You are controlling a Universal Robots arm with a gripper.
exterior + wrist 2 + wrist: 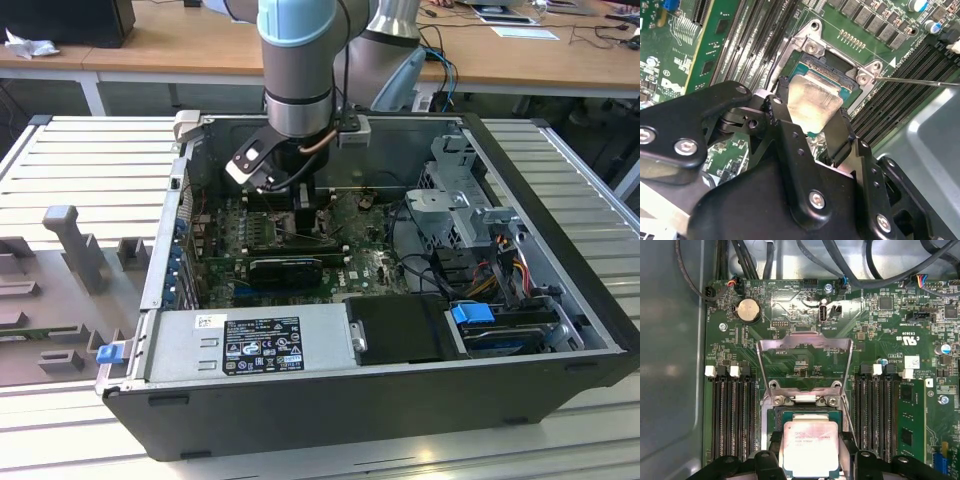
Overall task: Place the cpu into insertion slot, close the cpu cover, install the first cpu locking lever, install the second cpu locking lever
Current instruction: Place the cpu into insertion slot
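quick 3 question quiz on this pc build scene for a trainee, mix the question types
1. True or false: the metal cover is closed over the socket.
2. What does the gripper hold? A) the chip B) a fan C) a screwdriver
3. Fill in: the board around the socket is ___ in colour.
Key: 1 false, it is swung open; 2 A; 3 green.

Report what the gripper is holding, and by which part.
The gripper holds the cpu by two opposite edges, over the insertion slot.
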